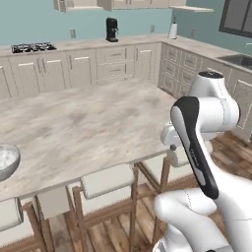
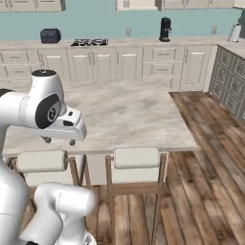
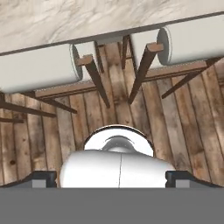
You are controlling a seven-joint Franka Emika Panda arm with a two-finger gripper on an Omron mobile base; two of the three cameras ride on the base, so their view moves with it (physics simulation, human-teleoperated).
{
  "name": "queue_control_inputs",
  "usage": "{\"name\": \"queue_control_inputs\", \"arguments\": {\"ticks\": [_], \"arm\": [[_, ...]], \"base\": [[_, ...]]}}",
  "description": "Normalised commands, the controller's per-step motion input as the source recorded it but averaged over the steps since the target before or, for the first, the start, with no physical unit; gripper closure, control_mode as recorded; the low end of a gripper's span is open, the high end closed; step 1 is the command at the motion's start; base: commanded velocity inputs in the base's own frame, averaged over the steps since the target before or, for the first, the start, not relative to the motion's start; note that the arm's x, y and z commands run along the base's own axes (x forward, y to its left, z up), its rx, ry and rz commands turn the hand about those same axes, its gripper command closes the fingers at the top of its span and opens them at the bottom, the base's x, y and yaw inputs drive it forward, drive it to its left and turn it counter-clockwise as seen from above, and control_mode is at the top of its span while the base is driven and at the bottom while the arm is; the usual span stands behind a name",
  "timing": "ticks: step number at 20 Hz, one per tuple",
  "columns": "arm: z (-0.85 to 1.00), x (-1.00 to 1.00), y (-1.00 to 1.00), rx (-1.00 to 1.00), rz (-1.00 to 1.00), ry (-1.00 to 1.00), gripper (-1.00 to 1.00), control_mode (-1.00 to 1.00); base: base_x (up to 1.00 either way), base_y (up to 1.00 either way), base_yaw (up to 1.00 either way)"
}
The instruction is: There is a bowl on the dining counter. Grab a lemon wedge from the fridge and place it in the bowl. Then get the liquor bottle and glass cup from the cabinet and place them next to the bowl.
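Observation:
The whitish speckled bowl (image 1: 7, 160) sits at the left end of the marble dining counter (image 1: 88, 128), cut off by the frame edge. My gripper (image 2: 60, 140) hangs short of the counter and stools, above my own base and pointing down, far to the right of the bowl. In the hand view the gripper (image 3: 111, 177) has its dark fingertips (image 3: 43, 177) wide apart with nothing between them, so it is open. It also shows in the left base view, gripper (image 1: 172, 144), beside my arm. The lemon wedge, fridge, liquor bottle and glass cup are out of view.
Cushioned wooden stools (image 1: 108, 182) (image 2: 136, 165) line the counter's near side over a wood floor (image 2: 210, 158). On the far wall counter stand a black coffee machine (image 1: 111, 29), a stove top (image 1: 33, 47) and a dark toaster (image 2: 50, 35). A sink (image 1: 241, 60) is at right.

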Motion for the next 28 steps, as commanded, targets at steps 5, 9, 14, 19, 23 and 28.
{"name": "queue_control_inputs", "arguments": {"ticks": [5,9,14,19,23,28], "arm": [[0.00,0.00,0.00,0.00,0.00,0.00,-1.00,1.00],[0.00,0.00,0.00,0.00,0.00,0.00,-1.00,1.00],[0.00,0.00,0.00,0.00,0.00,0.00,-1.00,1.00],[0.00,0.00,0.00,0.00,0.00,0.00,-1.00,1.00],[0.00,0.00,0.00,0.00,0.00,0.00,-1.00,1.00],[0.00,0.00,0.00,0.00,0.00,0.00,-1.00,1.00]], "base": [[0.20,-1.00,-0.03],[0.20,-1.00,-0.01],[0.29,-1.00,0.00],[0.50,-1.00,0.00],[0.87,-1.00,0.07],[1.00,-0.89,0.21]]}}
